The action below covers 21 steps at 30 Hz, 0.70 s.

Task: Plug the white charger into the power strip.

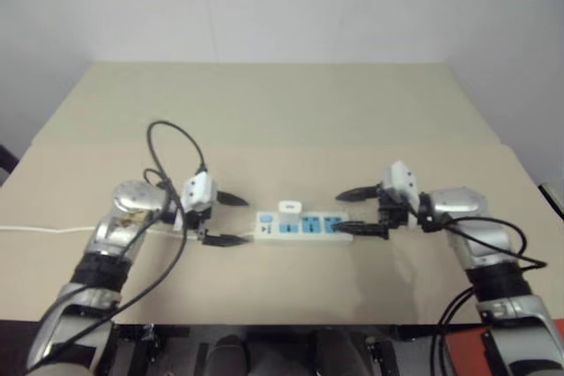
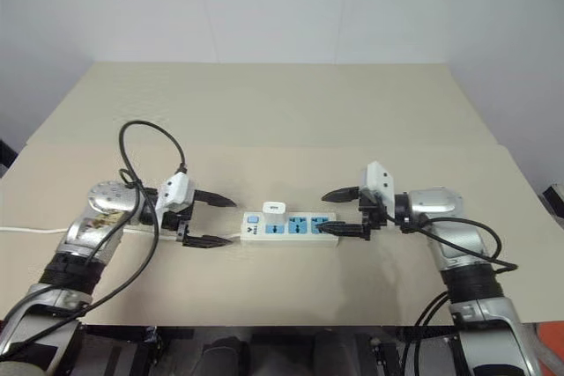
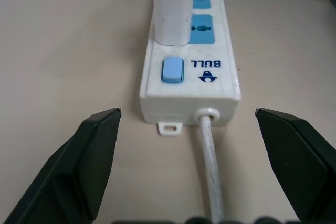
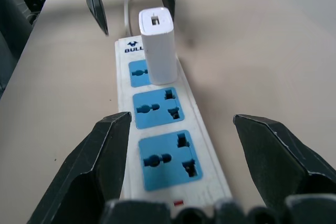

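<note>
- The long white plastic power strip with three blue socket panels lies flat on the beige tabletop, between the two arms; you can read the dark blue word "BULL" with a small logo beside it at the switch end.
- A pale blue rocker switch sits next to that lettering, and a thin white cord leaves the same end and runs off across the tabletop toward your left.
- The small plain white cuboid charger stands upright in the socket panel nearest the switch; its top face shows a small rectangular port. The other two blue panels are unoccupied.
- The left end effector points rightward at the switch end of the strip, tipped slightly downward; its two black fingers are spread wide, one either side of the cord, holding nothing and clear of the strip.
- The right end effector points leftward at the far end of the strip, also slightly downward; its black fingers stand well apart with nothing between them, the nearer fingertip just beside the strip's end.
- Black cables loop from each wrist.
</note>
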Motion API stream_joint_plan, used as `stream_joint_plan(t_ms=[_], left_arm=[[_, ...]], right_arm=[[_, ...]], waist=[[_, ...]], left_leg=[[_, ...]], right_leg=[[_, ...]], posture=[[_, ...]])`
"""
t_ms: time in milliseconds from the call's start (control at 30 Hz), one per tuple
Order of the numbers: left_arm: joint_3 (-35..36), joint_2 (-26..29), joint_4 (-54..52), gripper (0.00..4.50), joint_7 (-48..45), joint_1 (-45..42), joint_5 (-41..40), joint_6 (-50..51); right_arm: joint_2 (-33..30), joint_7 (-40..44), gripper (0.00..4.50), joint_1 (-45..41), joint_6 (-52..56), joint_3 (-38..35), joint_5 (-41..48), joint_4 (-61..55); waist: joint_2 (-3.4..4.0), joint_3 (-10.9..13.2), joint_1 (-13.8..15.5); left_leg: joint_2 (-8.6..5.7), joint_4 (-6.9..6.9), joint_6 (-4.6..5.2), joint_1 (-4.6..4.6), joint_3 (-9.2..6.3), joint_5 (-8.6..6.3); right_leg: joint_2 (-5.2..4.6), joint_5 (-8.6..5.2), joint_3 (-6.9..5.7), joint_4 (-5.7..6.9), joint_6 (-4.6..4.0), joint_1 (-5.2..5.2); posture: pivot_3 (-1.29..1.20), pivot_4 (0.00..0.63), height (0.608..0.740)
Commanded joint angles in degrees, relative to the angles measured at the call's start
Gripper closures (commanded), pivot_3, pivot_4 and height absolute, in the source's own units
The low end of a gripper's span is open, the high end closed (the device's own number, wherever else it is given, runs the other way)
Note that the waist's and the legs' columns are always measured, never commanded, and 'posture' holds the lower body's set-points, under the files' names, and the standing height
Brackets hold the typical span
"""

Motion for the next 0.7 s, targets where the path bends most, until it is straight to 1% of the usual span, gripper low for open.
stream_joint_plan(t_ms=[33, 133, 267, 367, 533, 700], left_arm=[[4.28, 4.95, -6.21, 0.01, -0.56, 0.89, -3.07, 3.60], [8.04, 9.92, -10.37, 0.01, 0.04, 1.95, -6.12, 9.92], [12.22, 15.79, -14.27, 0.01, -0.94, 4.55, -8.48, 13.21], [14.64, 18.33, -17.07, 0.01, -0.53, 7.13, -10.07, 15.22], [16.61, 19.54, -19.97, 0.01, 0.76, 10.34, -10.99, 16.08], [15.63, 18.67, -20.31, 0.01, 2.21, 11.07, -10.82, 15.87]], right_arm=[[-3.45, 0.25, 0.72, 1.09, 1.09, -4.00, 2.25, -2.89], [-6.54, -0.88, 0.72, 3.12, 3.26, -5.56, 2.28, -4.85], [-9.35, -2.95, 0.72, 5.73, 7.50, -8.72, 4.24, -7.53], [-11.13, -5.15, 0.72, 7.34, 11.48, -10.98, 5.29, -9.71], [-13.42, -8.10, 0.72, 10.23, 13.02, -13.55, 4.93, -12.22], [-13.70, -10.72, 0.72, 10.78, 13.23, -13.52, 4.33, -12.89]], waist=[[-0.01, 0.01, 0.05], [-0.01, 0.03, 0.03], [-0.01, 0.06, -0.01], [0.01, 0.08, -0.03], [0.00, 0.10, 0.08], [-0.01, 0.10, 0.05]], left_leg=[[0.00, 0.00, 0.00, 0.01, 0.00, 0.00], [0.00, 0.00, 0.00, -0.05, 0.00, 0.00], [0.00, -0.01, 0.00, -0.05, 0.01, 0.00], [0.01, -0.02, 0.00, -0.04, 0.03, 0.00], [0.01, -0.02, 0.00, 0.00, 0.03, 0.00], [0.01, -0.01, 0.00, 0.00, 0.03, 0.00]], right_leg=[[0.00, 0.00, 0.00, 0.00, 0.00, 0.00], [0.00, -0.01, 0.00, -0.01, 0.00, -0.05], [0.00, -0.02, 0.00, -0.03, 0.00, -0.06], [0.00, -0.03, 0.01, -0.02, -0.01, -0.07], [0.00, -0.03, 0.00, 0.00, -0.02, -0.06], [0.00, -0.03, 0.01, 0.00, -0.02, -0.06]], posture=[[0.00, 0.150, 0.740], [0.00, 0.150, 0.740], [0.00, 0.150, 0.740], [0.00, 0.150, 0.740], [0.00, 0.150, 0.740], [0.00, 0.150, 0.740]])
